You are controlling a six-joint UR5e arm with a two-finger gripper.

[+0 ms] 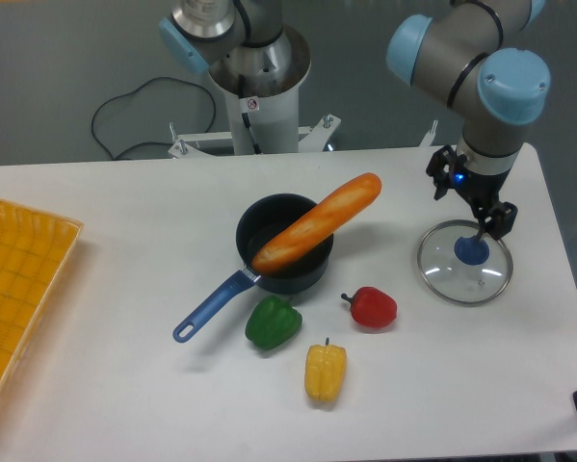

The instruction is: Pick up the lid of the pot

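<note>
Over the right side of the worktop point(124, 337), the tool point(471, 206) points downward with its two fingers apart. Just below it in view lies the clear pot lid point(440, 272), flat, its blue knob point(472, 251) up near the fingertips. The worktop's right edge runs near the lid's outer rim. Toward picture left, the red pepper point(373, 308) sits nearest the lid; beyond it stands the black pot point(255, 218), well apart from the tool.
</note>
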